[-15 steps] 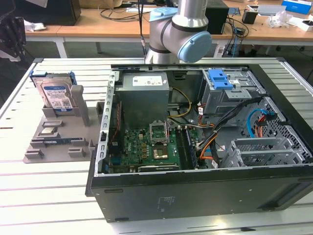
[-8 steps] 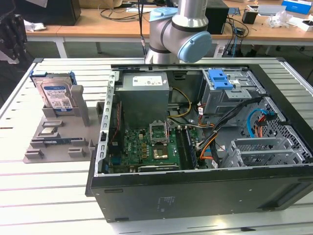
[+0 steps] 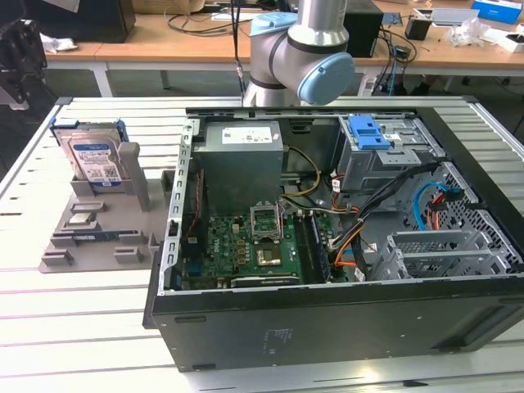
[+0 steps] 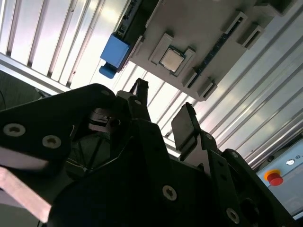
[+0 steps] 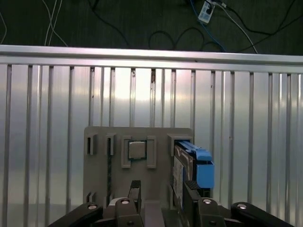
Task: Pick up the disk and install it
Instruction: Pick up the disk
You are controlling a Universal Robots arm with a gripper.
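Flat silver metal disk with blue side rails [image 3: 92, 160] stands upright in grey plastic holder [image 3: 106, 217], at 9 o'clock of open black computer case [image 3: 327, 327] in the exterior view. Black gripper [image 5: 162, 195] near it, 2 fingers spread apart, empty.

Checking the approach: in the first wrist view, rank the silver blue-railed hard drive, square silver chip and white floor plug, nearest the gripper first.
From the open gripper:
1. The hard drive, upright in the grey holder's slot.
2. The chip, flat in the holder's recess.
3. The plug, on the floor beyond the table.
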